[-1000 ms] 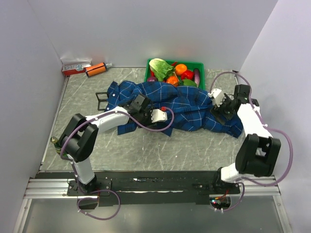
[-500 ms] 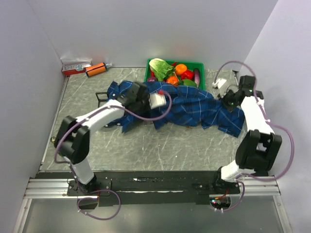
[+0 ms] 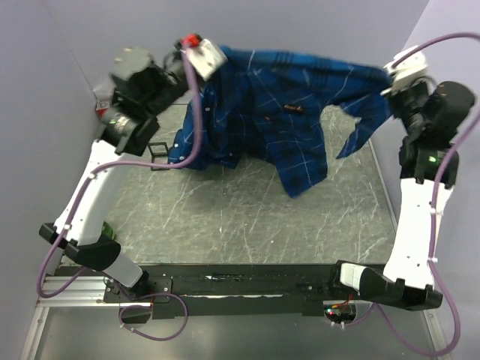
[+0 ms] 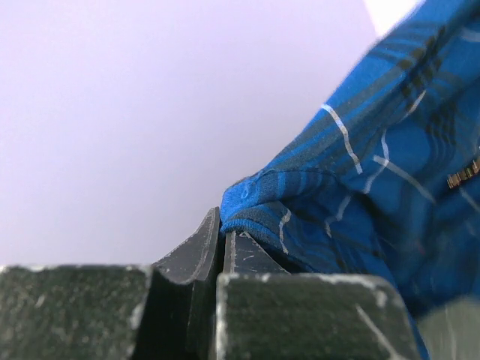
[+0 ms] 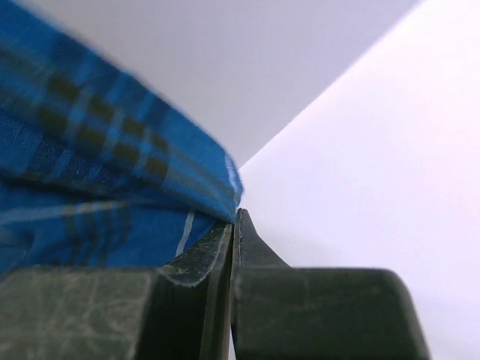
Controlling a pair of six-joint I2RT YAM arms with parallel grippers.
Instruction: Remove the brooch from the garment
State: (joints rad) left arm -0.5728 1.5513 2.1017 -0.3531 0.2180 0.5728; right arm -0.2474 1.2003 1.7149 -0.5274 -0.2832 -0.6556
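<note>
The garment [image 3: 285, 112], a dark blue plaid shirt, hangs spread in the air between my two raised arms, and its lower hem droops toward the table. My left gripper [image 3: 222, 61] is shut on its upper left edge, with a fold of cloth [image 4: 255, 206] pinched at the tips [image 4: 222, 225]. My right gripper [image 3: 390, 79] is shut on the upper right corner, where the fabric [image 5: 172, 180] is caught between its closed fingers [image 5: 235, 219]. A tiny orange-red mark [image 3: 292, 111] shows on the shirt front. It is too small to tell whether it is the brooch or a sewn tag.
The grey table [image 3: 247, 217] lies well below the cloth. A black bracket-like object [image 3: 154, 154] sits on it at the left, under my left arm. Walls stand close on the left, back and right. The hanging shirt hides the back of the table.
Both grippers shut on the shirt and both arms rose high, lifting it off the table and stretching it out between them. It now hides the green basket of produce.
</note>
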